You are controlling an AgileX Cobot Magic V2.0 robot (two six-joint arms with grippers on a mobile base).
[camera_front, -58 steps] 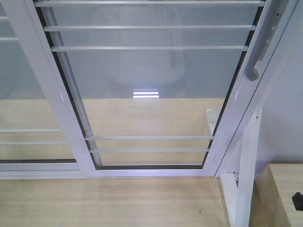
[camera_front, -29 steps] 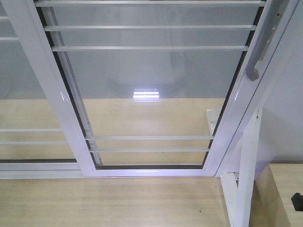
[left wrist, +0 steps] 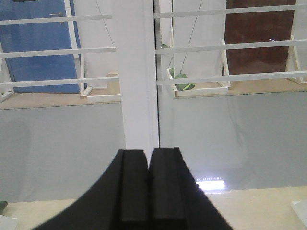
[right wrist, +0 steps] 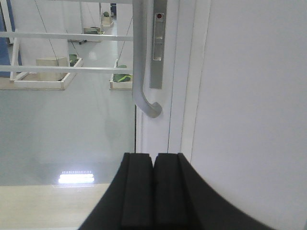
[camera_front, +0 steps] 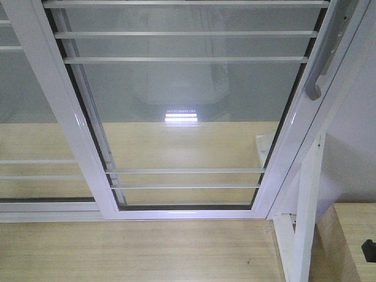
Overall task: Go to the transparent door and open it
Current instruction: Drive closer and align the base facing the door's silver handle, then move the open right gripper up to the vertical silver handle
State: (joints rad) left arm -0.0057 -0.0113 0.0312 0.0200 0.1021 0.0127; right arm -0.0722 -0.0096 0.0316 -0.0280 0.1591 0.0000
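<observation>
The transparent door (camera_front: 188,117) fills the front view: clear glass in a white frame with thin horizontal white bars. Its curved grey handle (camera_front: 320,70) runs down the right stile. In the right wrist view the handle (right wrist: 140,62) hangs just above and left of my right gripper (right wrist: 153,155), which is shut and empty, some way short of it. In the left wrist view my left gripper (left wrist: 148,152) is shut and empty, facing the door's white left stile (left wrist: 136,72). Neither gripper shows in the front view.
The neighbouring white-framed glass panel (camera_front: 23,117) without a handle stands at the left. A white wall (right wrist: 254,96) lies right of the door. A white stand post (camera_front: 305,217) and a wooden surface (camera_front: 352,235) are at the lower right. Light wood floor (camera_front: 135,252) lies below.
The view of the door has stayed the same; the reflection on the floor behind the glass has stayed in place. The grippers' earlier state is not shown.
</observation>
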